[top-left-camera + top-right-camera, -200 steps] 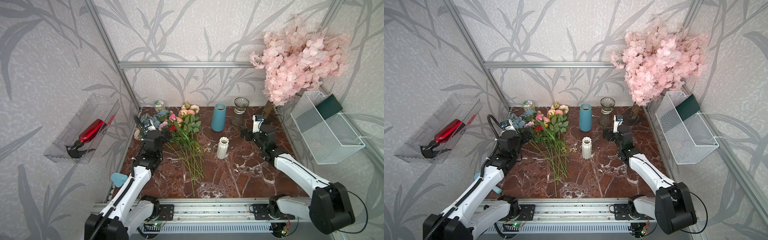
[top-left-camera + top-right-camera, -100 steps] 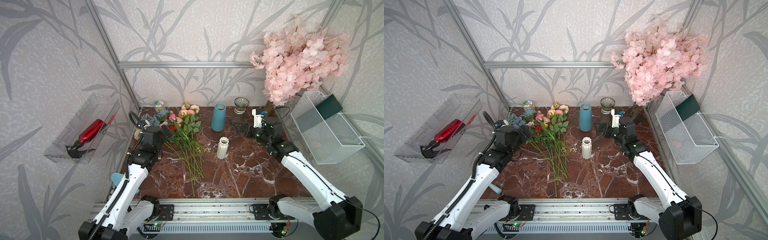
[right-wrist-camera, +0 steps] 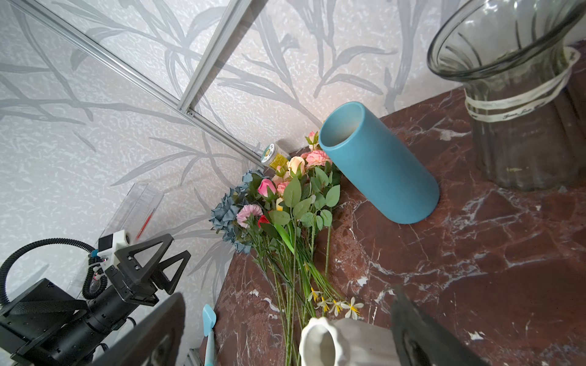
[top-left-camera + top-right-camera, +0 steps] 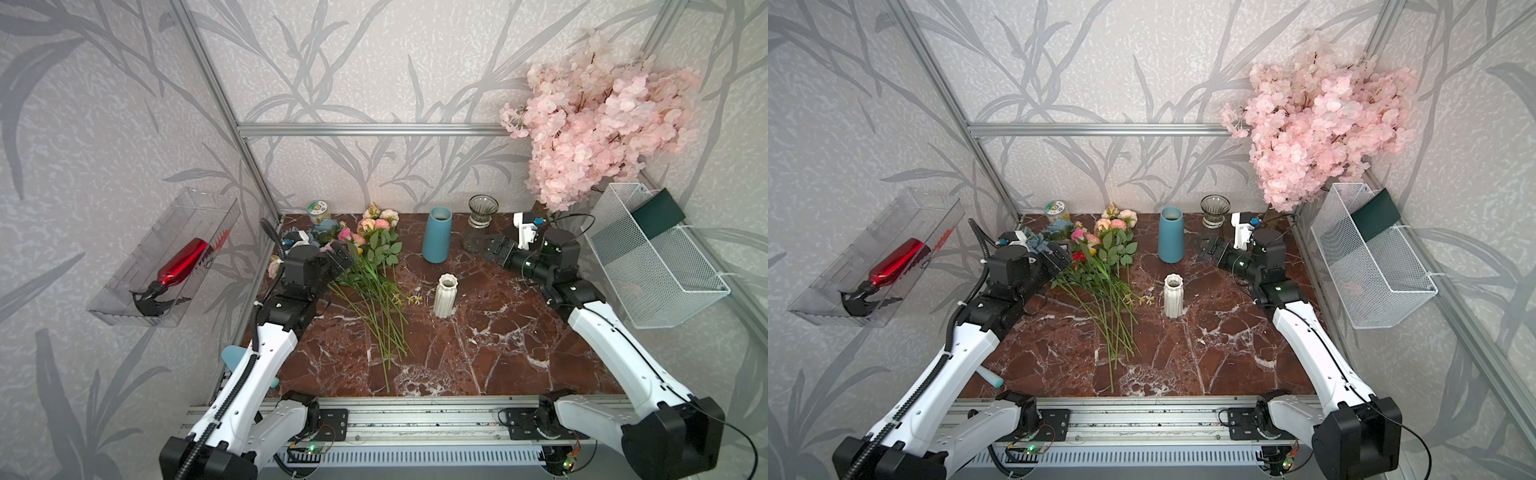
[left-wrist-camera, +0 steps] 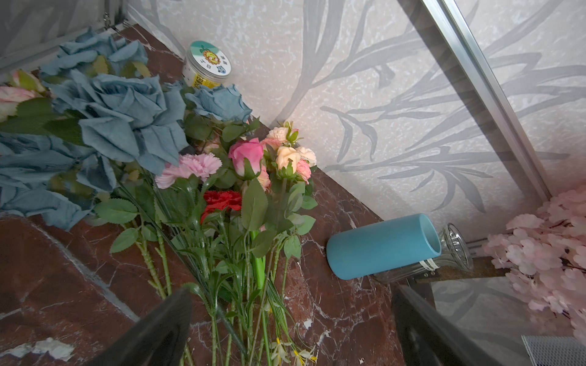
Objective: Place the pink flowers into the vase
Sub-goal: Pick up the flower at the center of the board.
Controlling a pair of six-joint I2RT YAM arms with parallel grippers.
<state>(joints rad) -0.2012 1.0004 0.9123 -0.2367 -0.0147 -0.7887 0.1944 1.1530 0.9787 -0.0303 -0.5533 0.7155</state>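
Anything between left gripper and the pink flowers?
Nothing visible. The left gripper hangs open over the stems of the pink flowers. These lie bundled with a red flower and blue flowers, so a grab may catch those too.

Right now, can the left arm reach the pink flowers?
Probably yes. The open left pincer hovers beside the pink flowers, aimed at their stems, which lie bare on the marble table. Blue flowers and a red one crowd close, so it might catch those too.
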